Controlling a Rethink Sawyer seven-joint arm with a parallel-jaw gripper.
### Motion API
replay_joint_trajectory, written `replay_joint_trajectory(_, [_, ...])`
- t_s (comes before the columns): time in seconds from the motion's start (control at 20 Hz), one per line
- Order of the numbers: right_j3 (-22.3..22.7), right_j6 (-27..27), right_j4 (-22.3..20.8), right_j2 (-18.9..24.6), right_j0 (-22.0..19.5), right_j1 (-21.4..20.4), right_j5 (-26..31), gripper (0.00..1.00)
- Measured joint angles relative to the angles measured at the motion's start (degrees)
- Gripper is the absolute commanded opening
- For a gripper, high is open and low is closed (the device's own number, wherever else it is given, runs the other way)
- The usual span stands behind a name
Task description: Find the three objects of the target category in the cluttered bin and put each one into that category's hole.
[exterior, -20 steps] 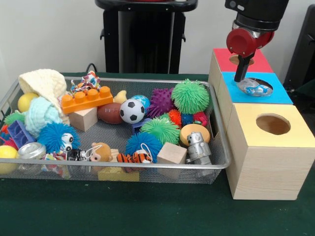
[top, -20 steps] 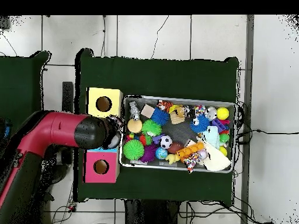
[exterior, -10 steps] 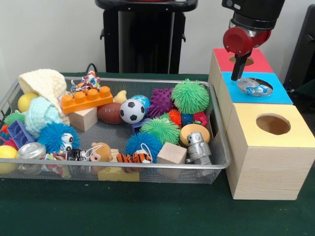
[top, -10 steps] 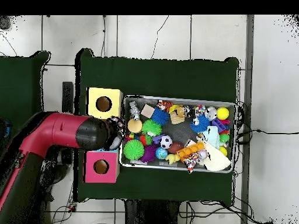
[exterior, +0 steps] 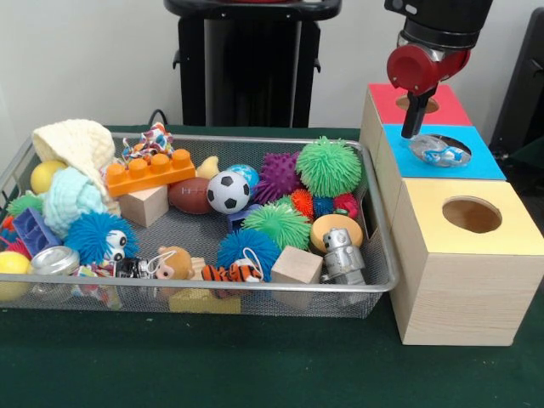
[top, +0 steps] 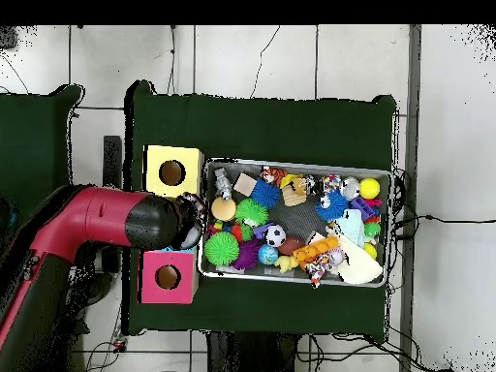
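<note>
Gripper above the blue box, with a clear toy lying in that box's hole.

From the front, nearest stands the yellow box point(exterior: 468, 260) beside the wire bin point(exterior: 379, 255) crowded with toys: a small robot figure point(exterior: 342, 254), a wooden block point(exterior: 297, 264), a soccer ball point(exterior: 228, 191). Behind it, the clear toy point(exterior: 439, 153) rests in the hole of the blue box point(exterior: 408, 161). The gripper point(exterior: 414, 127) hangs just over the hole's far edge, holding nothing; whether its fingers are parted cannot be told. Farthest is the red box point(exterior: 387, 102).
</note>
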Motion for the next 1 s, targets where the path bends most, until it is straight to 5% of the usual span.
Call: replay_joint_trajectory(1.0, [0.02,0.0,0.88,0.0,0.5,-2.71,0.0,0.0])
